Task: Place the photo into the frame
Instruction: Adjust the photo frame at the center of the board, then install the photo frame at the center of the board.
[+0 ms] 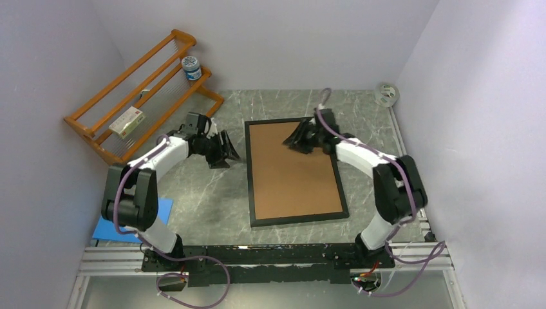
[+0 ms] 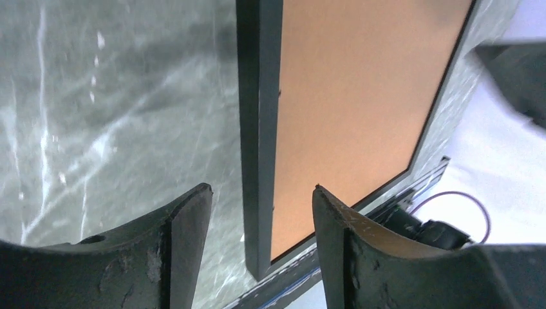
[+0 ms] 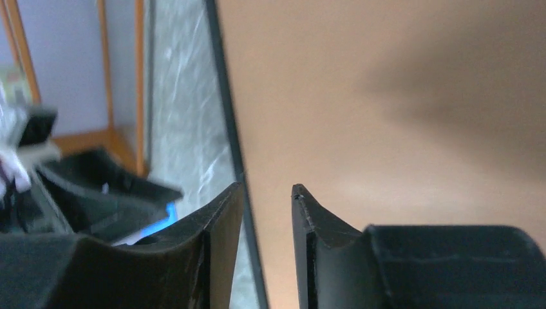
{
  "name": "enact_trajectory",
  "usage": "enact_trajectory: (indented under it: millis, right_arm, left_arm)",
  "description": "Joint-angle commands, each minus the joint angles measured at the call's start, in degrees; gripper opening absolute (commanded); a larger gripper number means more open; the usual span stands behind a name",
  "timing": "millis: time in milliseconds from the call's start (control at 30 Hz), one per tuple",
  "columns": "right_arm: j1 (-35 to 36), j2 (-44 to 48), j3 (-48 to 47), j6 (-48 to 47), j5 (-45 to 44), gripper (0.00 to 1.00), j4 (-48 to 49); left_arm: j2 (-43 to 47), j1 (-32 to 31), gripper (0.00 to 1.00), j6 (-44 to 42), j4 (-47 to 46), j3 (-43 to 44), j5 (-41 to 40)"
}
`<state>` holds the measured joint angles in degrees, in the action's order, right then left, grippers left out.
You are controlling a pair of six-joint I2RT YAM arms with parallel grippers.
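Observation:
The black frame point(image 1: 248, 174) lies flat on the grey marble table, and a brown cardboard backing board point(image 1: 293, 170) fills it. The photo is hidden. My left gripper point(image 1: 226, 150) hovers just left of the frame's upper left side. In the left wrist view it point(image 2: 261, 188) is open, its fingers straddling the frame's rail point(image 2: 257, 96) without touching it. My right gripper point(image 1: 293, 140) hangs over the board's upper part. In the right wrist view it point(image 3: 267, 187) is open by a narrow gap with nothing between the fingers, above the frame's edge point(image 3: 225, 96) and the board point(image 3: 386, 96).
An orange wooden rack point(image 1: 96, 103) stands at the back left, bearing a small jar point(image 1: 191, 67) and a flat box point(image 1: 126, 121). A blue sheet point(image 1: 106, 228) lies by the left arm's base. A tape roll point(image 1: 386, 94) sits at the back right corner. Walls close in on both sides.

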<state>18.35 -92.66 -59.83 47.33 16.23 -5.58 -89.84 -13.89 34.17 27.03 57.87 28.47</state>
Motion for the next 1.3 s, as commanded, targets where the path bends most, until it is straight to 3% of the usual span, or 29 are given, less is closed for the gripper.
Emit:
enact_trajectory:
  millis: [0, 100, 200, 300, 467, 700, 933, 1267]
  right_arm:
    - [7.71, -5.97, -1.26, 7.89, 11.2, 0.34, 13.46]
    - [10.36, -11.23, -5.04, 7.6, 13.69, 0.25, 13.27]
    - [11.72, -16.65, -9.34, 5.65, 16.25, 0.23, 12.11]
    - [12.27, -20.15, -10.76, 6.39, 20.41, 0.15, 15.87]
    - [12.68, -25.0, -12.96, 5.55, 24.62, 0.01, 18.5]
    - [12.97, -29.77, -13.95, 5.87, 27.27, 0.0, 21.9]
    - [13.01, -30.6, -13.36, 3.13, 29.76, 0.09, 19.08]
    - [12.96, -32.81, -12.55, -0.96, 24.01, 0.1, 11.93]
  left_arm:
    - [-7.09, 1.37, 0.64, 2.39, -2.72, 6.29, 4.76]
    - [-13.08, 1.58, 0.64, 1.91, -4.29, 10.27, 8.35]
    - [-18.77, 1.59, 0.63, -0.47, -3.99, 14.41, 10.65]
    - [-22.66, 1.67, 0.58, -3.37, -2.48, 17.96, 11.38]
    - [-27.48, 1.71, 0.39, -4.6, -1.11, 22.05, 11.43]
    - [-31.93, 1.72, 0.33, -7.26, 0.25, 23.43, 11.99]
    - [-33.25, 1.69, 0.32, -5.56, -2.07, 19.79, 10.83]
    - [-35.1, 1.7, 0.29, -6.84, -1.05, 18.67, 7.62]
